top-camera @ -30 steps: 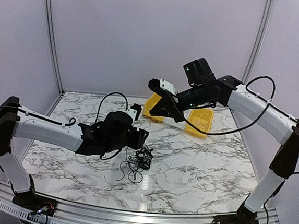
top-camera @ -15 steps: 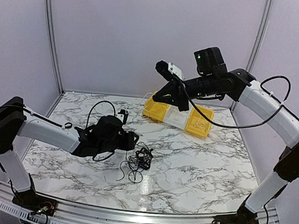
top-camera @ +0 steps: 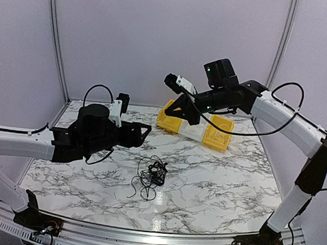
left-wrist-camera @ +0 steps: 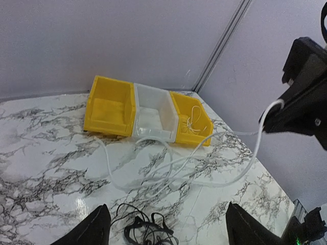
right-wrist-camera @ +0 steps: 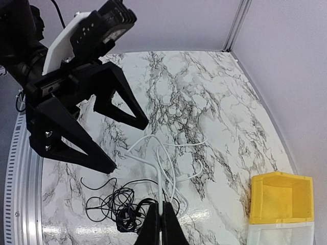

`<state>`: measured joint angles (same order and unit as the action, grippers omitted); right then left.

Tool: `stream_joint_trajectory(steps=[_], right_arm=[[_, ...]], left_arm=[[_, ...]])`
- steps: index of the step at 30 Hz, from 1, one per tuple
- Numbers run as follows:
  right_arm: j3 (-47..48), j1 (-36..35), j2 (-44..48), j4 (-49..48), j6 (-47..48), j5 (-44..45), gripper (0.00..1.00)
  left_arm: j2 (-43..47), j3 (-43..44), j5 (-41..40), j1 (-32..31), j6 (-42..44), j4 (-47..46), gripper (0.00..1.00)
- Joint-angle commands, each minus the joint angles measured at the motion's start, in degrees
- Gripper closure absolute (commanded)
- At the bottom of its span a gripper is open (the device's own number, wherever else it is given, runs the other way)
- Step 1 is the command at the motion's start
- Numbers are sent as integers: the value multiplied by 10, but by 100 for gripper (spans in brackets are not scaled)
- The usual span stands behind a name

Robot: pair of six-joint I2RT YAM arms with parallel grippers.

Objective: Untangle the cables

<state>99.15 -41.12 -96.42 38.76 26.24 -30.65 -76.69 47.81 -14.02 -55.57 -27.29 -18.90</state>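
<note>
White right arm (top-camera: 278, 118) stretches high, jaws pinching white cable (left-wrist-camera: 258, 143).

text: none readable | labels: none | numbers: none (all three views checked)

White cable (right-wrist-camera: 159, 184) in right end effector (right-wrist-camera: 161, 214)

Pale lilac walls (top-camera: 159, 36) with metal corner posts (top-camera: 55, 38) enclose a glossy white marble-patterned table (top-camera: 220, 190).
</note>
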Motion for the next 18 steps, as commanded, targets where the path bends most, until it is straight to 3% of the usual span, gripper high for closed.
stream_joint_trajectory(steps=[1, 6, 10, 13, 18], right_arm=[[12, 2, -8, -10, -11, -13, 100], [12, 1, 2, 3, 3, -24, 100], [34, 1, 19, 23, 13, -92, 100], [76, 1, 29, 45, -5, -108, 100], [185, 11, 26, 127, -22, -133, 100]], left_arm=[[-48, 81, -41, -1, 58, 17, 19], [-97, 126, -103, 11, 23, 18, 21], [-158, 167, -147, 19, 10, 20, 22], [-196, 179, -194, 28, -35, 28, 24], [-218, 162, -195, 58, -109, 30, 28]])
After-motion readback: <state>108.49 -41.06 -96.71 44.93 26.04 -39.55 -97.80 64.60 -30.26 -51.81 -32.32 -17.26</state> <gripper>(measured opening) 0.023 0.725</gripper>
